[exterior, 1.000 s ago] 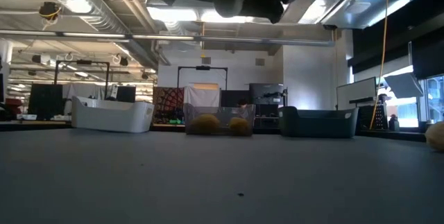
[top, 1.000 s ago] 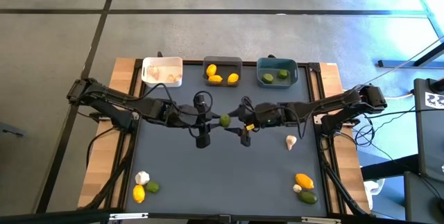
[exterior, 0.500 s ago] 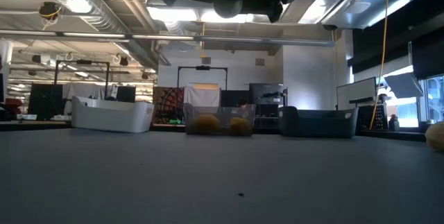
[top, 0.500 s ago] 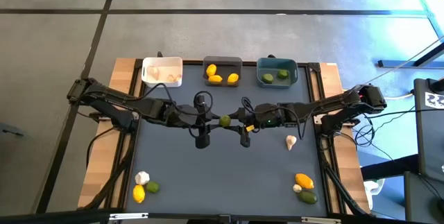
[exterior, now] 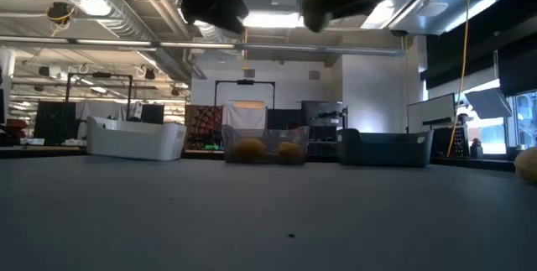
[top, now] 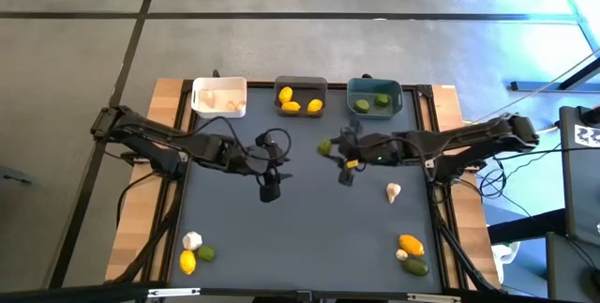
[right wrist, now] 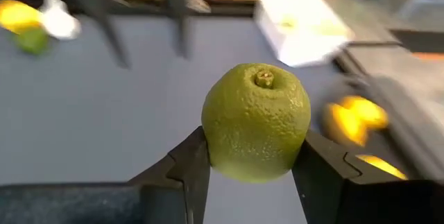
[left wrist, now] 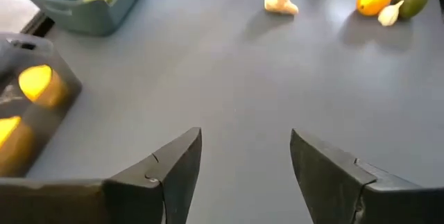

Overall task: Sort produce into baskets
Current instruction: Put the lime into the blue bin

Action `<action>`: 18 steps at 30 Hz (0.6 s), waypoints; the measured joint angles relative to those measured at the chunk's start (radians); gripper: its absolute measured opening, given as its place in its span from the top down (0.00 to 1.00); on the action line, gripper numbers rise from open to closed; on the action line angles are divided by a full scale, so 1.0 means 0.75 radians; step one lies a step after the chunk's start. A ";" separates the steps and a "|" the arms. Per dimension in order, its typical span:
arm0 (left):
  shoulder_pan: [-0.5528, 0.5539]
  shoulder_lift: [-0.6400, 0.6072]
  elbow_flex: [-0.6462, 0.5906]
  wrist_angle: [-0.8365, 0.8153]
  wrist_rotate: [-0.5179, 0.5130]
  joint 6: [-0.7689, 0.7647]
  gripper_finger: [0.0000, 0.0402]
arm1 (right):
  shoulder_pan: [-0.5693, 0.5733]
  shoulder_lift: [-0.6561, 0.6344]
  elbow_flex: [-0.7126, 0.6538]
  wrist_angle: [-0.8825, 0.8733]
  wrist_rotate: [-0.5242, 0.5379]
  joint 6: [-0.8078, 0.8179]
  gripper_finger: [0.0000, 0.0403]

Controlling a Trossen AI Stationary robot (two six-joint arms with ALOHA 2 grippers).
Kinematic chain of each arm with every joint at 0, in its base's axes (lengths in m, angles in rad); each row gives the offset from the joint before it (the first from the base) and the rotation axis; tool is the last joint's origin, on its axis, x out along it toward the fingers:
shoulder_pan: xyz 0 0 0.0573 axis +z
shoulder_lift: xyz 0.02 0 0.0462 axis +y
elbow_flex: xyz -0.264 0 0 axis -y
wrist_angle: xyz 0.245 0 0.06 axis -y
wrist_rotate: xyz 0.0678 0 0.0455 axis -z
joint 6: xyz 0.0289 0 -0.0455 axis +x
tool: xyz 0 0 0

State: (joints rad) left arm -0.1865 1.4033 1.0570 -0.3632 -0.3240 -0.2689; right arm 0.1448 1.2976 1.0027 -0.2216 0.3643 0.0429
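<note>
My right gripper [top: 331,147] is shut on a green lime [right wrist: 255,121], high above the table's middle, short of the teal bin [top: 374,97]; it also shows in the low view [exterior: 315,4]. My left gripper [left wrist: 246,141] is open and empty, above the table's middle [top: 283,159], to the left of the lime. The white bin [top: 219,97] holds garlic, the dark grey bin [top: 301,98] holds lemons, and the teal bin holds two limes. All three bins stand along the far edge. My right gripper pinches the lime by two opposite sides [right wrist: 216,148] between its two fingers. The lime's stem end [right wrist: 264,78] faces back toward the wrist camera. The fingers lie about level, coming from the table's right. The lime is lifted clear of the table.
A garlic bulb [top: 393,190] lies right of the middle. A mango [top: 411,244], a garlic [top: 401,255] and an avocado [top: 416,266] lie at the near right. A garlic [top: 191,240], a lime [top: 206,253] and a lemon [top: 187,262] lie at the near left.
The two grippers stood tip to tip at the lime over the table's middle. My right gripper has since carried the lime toward the far right, toward the teal bin, and away from my left gripper, which has stayed about where it was.
</note>
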 joint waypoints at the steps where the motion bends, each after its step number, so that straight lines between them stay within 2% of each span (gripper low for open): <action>1: -0.005 0.000 -0.013 0.010 0.000 -0.008 0.46 | -0.007 -0.031 0.000 -0.057 0.037 0.001 0.59; 9: -0.015 0.008 -0.134 0.181 -0.003 -0.065 0.46 | -0.194 -0.218 0.000 -0.423 0.109 0.052 0.59; 18: -0.013 0.008 -0.154 0.186 -0.005 -0.102 0.46 | -0.533 -0.199 0.001 -0.651 0.108 0.030 0.59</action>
State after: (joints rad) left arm -0.1959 1.4090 0.9413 -0.2237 -0.3275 -0.3454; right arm -0.2551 1.1486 1.0031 -0.7102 0.4451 0.0655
